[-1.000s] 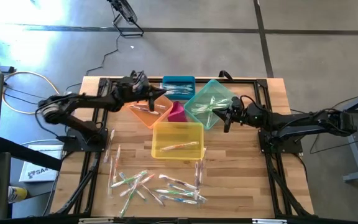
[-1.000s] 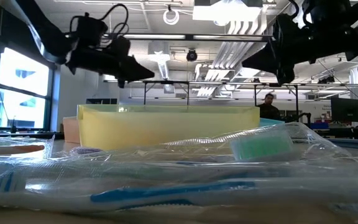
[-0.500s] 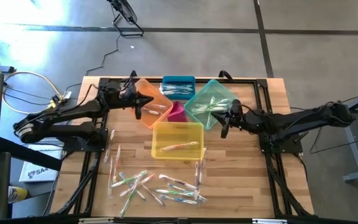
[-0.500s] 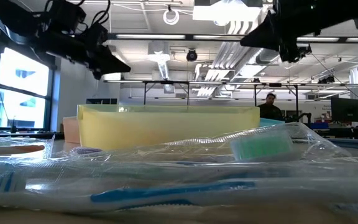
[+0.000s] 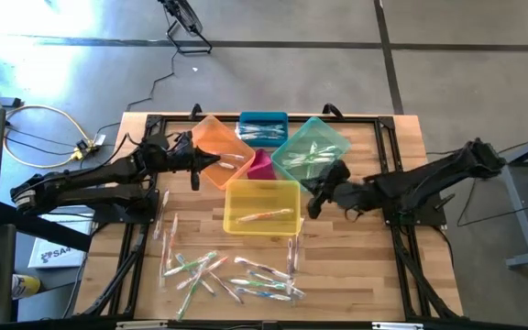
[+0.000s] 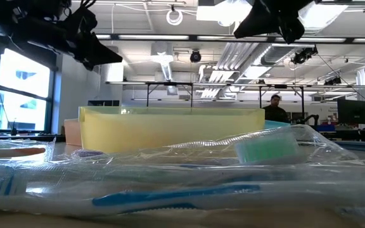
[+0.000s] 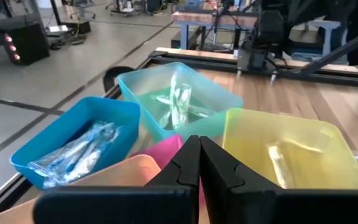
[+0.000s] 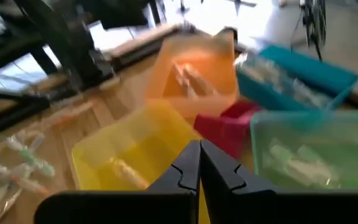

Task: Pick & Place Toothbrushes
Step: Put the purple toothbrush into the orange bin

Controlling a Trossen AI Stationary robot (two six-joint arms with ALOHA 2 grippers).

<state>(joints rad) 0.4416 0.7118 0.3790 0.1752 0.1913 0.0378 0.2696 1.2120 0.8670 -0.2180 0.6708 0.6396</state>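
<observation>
Left gripper (image 5: 196, 174) fully closed, nothing in it, hovering at the outer edge of the orange bin (image 5: 220, 151); its arm reaches in low from the table's left side, roughly level, wrist pointed at the bin cluster. Bins sit bunched at the far middle of the table (image 5: 356, 275), probably one per colour: blue bin (image 5: 263, 120) and green bin (image 5: 312, 147) with wrapped brushes inside, small pink bin (image 5: 262, 166) wedged between, yellow bin (image 5: 260, 203) nearest with a brush in it. Most toothbrushes (image 5: 232, 273) lie loose in a scatter on the near part of the table, a few strays toward the left edge, unsorted. Right gripper (image 5: 315, 205) also pinched shut and empty, just beside the yellow bin's right wall, arm stretched in from the right, elbow raised.
</observation>
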